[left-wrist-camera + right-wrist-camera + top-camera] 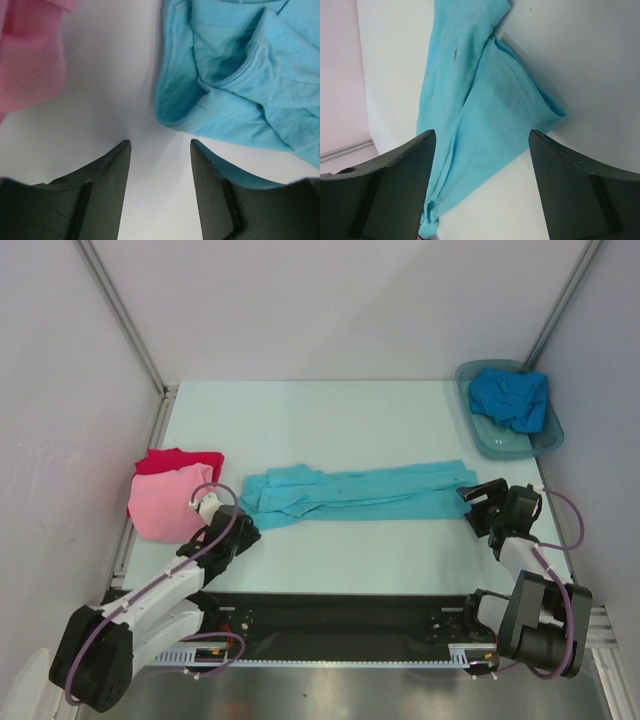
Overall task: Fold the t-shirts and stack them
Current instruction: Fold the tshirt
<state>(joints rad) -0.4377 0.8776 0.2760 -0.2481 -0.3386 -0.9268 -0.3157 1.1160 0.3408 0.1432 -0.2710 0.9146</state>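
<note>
Turquoise shirt (360, 493) lies stretched across the table (300, 420); left of it, a pink shirt (165, 508) overlaps a red shirt (185, 459); beyond its right end, a blue shirt (510, 398) fills the tub (482, 443).

Left gripper (160, 142) gapes empty beside its left end.

Right gripper (481, 132) spreads wide, empty, over its right end.

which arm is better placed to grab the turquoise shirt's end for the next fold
Right, probably: the right claw is open astride one end of the turquoise shirt, while the left claw is open over bare table, the shirt's edge just ahead.
</note>
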